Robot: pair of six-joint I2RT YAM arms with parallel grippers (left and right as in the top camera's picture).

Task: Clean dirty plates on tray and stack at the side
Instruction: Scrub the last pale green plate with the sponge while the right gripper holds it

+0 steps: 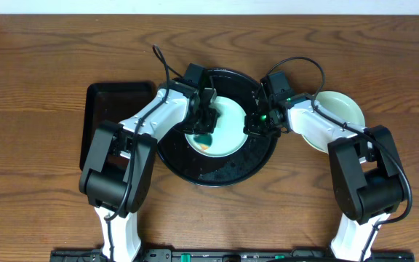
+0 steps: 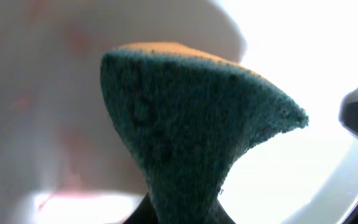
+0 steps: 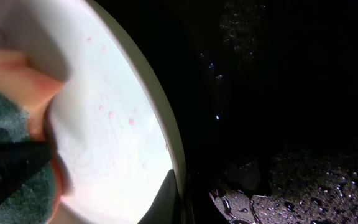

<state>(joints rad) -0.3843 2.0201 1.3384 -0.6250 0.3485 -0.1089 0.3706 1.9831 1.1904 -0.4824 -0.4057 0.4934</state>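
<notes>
A pale blue-green plate (image 1: 228,124) lies on the round black tray (image 1: 217,169). My left gripper (image 1: 206,122) is shut on a green and orange sponge (image 1: 204,142) and presses it onto the plate's left part. In the left wrist view the sponge (image 2: 191,124) fills the middle, with faint red smears on the plate (image 2: 55,93) behind it. My right gripper (image 1: 257,121) is shut on the plate's right rim (image 3: 166,134), one finger (image 3: 166,200) inside it. Another pale plate (image 1: 310,135) sits to the right of the tray.
A smaller rectangular black tray (image 1: 115,109) lies on the wooden table left of the round tray. The round tray's surface is wet with droplets (image 3: 303,186). Both arms reach in over the tray from the front edge.
</notes>
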